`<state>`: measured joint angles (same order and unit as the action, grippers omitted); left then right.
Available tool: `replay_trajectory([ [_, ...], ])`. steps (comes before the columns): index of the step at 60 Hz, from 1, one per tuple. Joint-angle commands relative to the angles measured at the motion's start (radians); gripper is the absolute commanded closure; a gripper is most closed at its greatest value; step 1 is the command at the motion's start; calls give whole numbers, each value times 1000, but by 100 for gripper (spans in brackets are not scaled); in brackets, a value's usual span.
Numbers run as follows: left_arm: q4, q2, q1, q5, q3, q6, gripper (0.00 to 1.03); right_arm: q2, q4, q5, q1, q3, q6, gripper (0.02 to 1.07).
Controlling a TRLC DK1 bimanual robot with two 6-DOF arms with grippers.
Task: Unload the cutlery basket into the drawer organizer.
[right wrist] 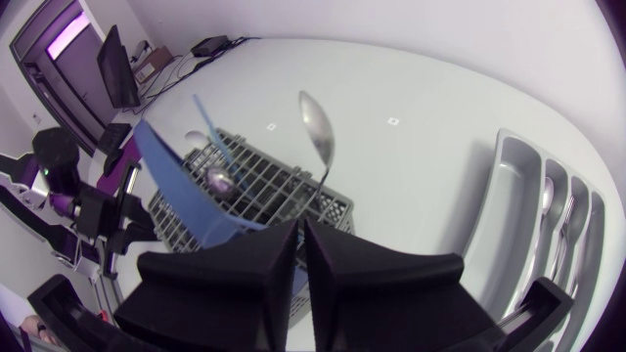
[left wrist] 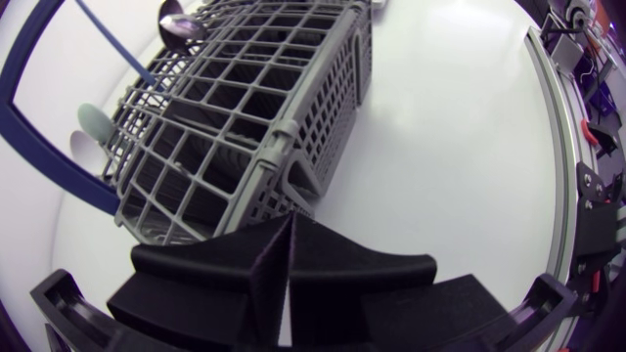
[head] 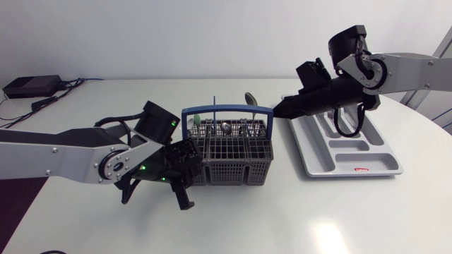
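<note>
Head: cutlery basket sits centre, drawer organizer at its 3 o'clock. L gripper is at the basket's 9 o'clock end. R gripper is at its 1 o'clock.
L wrist: jaws nearly closed by basket's end wall.
R wrist: jaws nearly closed at basket handle, spoon bowl above basket, organizer beside.

Left tool low, fingers together; right tool higher, fingers pinched close; both arms inward.
</note>
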<state>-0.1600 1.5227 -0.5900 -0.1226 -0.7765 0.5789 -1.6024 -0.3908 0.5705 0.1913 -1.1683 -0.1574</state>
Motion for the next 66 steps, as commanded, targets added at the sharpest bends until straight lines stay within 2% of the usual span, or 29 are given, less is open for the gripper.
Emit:
replay_trajectory([
  [1,31,16,42,5,-7,27,87,48,-25,12,27,55,-8,96],
  [16,73,16,113,5,-12,38,87,153,-63,11,114,144,-33,96],
  [22,70,-19,136,0,2,38,87,164,-40,-20,83,147,-33,96],
  [35,60,-93,188,-22,51,44,87,-5,49,-18,-29,79,-27,96],
  [50,63,-84,240,-32,52,67,87,-195,136,-29,-33,-50,30,96],
  [66,117,-9,260,-43,19,67,87,-318,132,-17,-13,-151,59,96],
])
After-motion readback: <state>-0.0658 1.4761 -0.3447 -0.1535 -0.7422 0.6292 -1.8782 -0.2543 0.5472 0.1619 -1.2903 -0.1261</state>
